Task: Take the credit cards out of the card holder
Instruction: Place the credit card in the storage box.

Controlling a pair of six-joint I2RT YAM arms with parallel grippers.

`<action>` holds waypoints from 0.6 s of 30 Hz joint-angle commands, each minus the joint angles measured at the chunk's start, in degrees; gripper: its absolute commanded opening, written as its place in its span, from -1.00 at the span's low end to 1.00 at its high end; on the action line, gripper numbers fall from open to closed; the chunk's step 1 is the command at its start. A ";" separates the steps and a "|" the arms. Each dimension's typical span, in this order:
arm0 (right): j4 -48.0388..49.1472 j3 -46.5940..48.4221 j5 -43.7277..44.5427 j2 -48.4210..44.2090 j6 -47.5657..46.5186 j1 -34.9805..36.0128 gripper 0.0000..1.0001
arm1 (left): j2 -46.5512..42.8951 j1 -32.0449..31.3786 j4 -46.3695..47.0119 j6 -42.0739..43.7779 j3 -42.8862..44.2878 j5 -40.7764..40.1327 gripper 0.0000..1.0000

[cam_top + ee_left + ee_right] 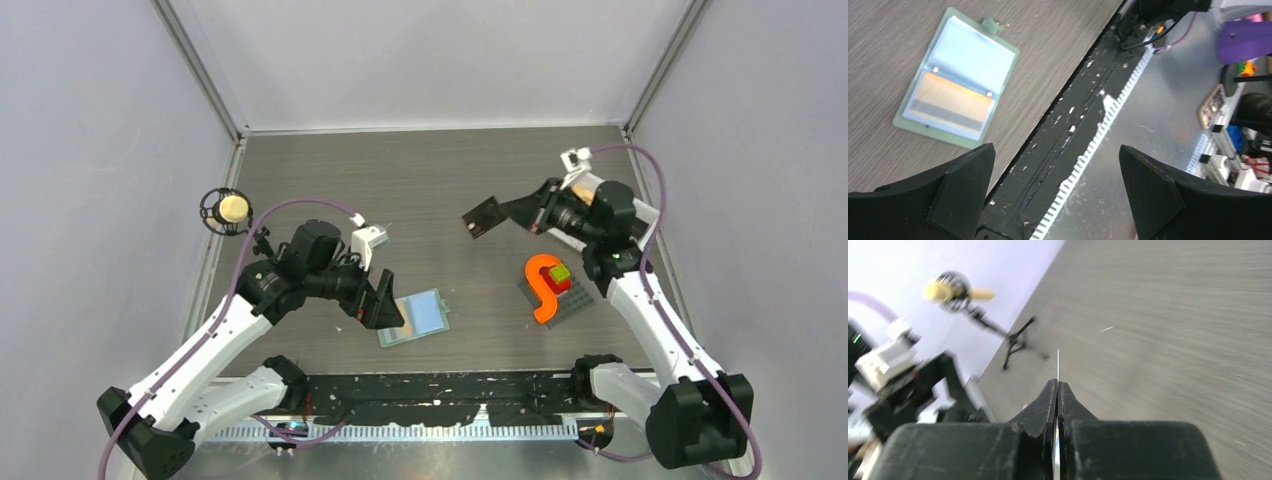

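Nearest, black perforated strip (440,400) along the near tabletop (400,180) edge. Just beyond it the left tool (1055,165) hovers with jaws wide, holding nothing, over the left edge of the sage-green bifold card holder (413,317), which lies open and flat; not touching it. An orange card (950,102) with a dark stripe sits in one pale blue pocket. To the right, well apart, a grey plate (575,300) carries an orange S-shape (543,288). Farther back the right tool (1058,390) pinches a thin dark card (486,217) in the air by one edge. Risks: the card slips from that thin edge grip; the unheld holder drags toward the strip or folds shut on the next pull. Mostly bare tabletop mid and far, with a white tray at the far right; walls (420,60) close three sides; a yellow ball (233,208) on a stand sits by the left wall.
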 commanded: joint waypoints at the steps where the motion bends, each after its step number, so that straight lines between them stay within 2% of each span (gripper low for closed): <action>1: -3.55 0.66 11.87 -2.46 -0.42 -10.24 -0.89 | -2.43 0.27 -4.76 3.72 2.48 -6.99 0.98; 4: -5.31 -0.77 22.15 -3.52 -1.70 -16.10 -0.90 | -4.04 0.20 -5.22 3.90 2.27 -13.24 0.98; 8: -4.21 -3.23 30.93 -4.74 -2.60 -23.17 -0.89 | -5.18 0.23 -5.08 3.42 1.51 -19.59 0.98; 18: -0.40 -3.97 36.66 1.20 -5.76 -34.77 -0.90 | -3.93 0.27 -5.10 2.69 1.45 -19.94 0.98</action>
